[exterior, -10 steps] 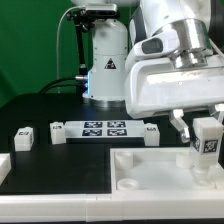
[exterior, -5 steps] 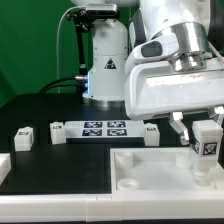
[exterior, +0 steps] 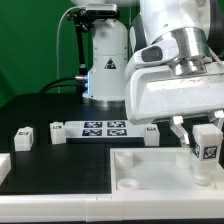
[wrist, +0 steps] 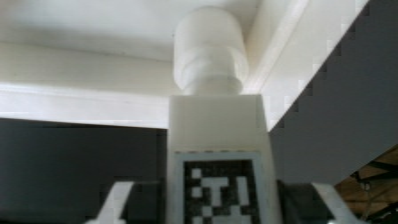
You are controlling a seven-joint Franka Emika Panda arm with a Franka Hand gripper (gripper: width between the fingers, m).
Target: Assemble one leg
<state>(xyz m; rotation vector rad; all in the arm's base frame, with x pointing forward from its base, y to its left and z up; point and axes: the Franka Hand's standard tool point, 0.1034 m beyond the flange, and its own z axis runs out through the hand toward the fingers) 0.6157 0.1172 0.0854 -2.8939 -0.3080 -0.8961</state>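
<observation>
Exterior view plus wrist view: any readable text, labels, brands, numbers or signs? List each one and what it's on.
Words, brand names, numbers: none can be read in either view.
Black warning triangle on the white arm base: the symbol inside it is too small to read.
Black-and-white square tags on the marker board: patterns only, no characters.
Black-and-white square tag on the leg: pattern only, and blurred in the wrist view.
</observation>
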